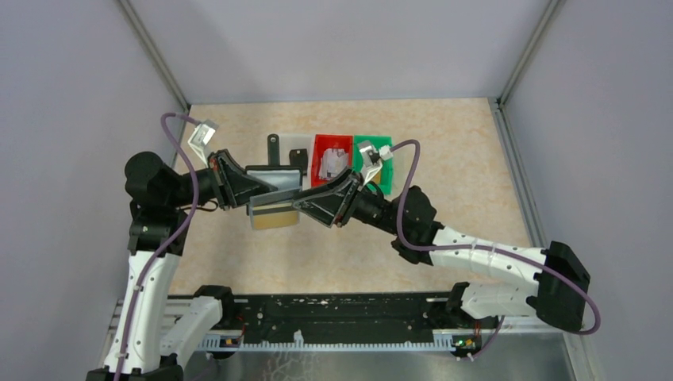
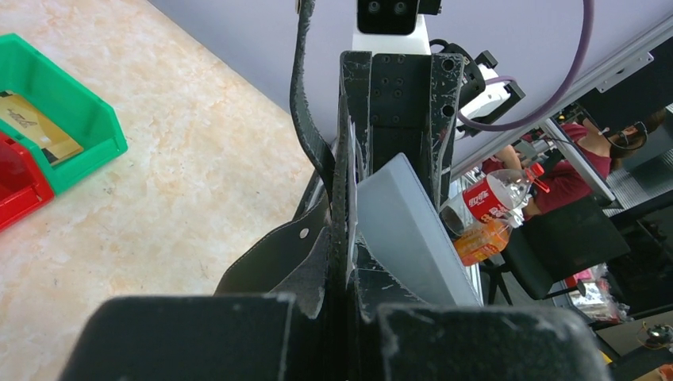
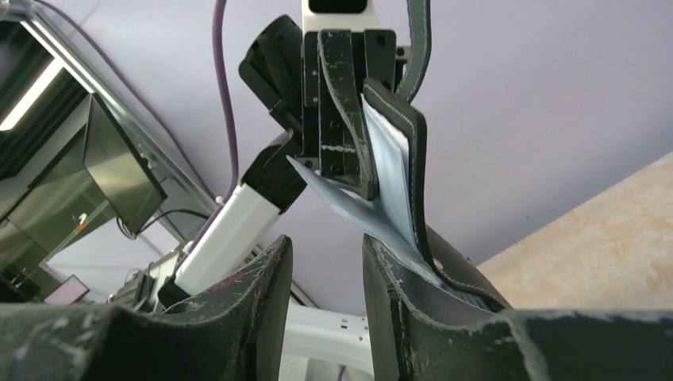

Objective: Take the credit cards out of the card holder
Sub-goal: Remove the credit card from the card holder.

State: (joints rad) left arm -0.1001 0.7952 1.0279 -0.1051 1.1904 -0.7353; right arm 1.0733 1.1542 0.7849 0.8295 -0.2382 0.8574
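My left gripper [image 1: 266,189] is shut on a panel of the black card holder [image 1: 274,176] and holds it above the table; its strap [image 1: 274,147] points away. In the left wrist view my gripper [image 2: 361,270] pinches the holder [image 2: 278,254], and a frosted plastic sleeve [image 2: 405,230] sticks out of it. My right gripper [image 1: 308,202] faces it, open. In the right wrist view its jaws [image 3: 325,266] stand apart with nothing between them; the plastic sleeve [image 3: 341,198] rests against the outside of one fingertip [image 3: 389,270]. A gold/tan card [image 1: 271,216] shows just below the holder.
A white bin [image 1: 295,143], a red bin [image 1: 317,159] with a pale card and a green bin [image 1: 386,176] stand in a row behind the grippers. The green bin [image 2: 79,111] holds a gold card [image 2: 40,131]. Grey walls close in on both sides.
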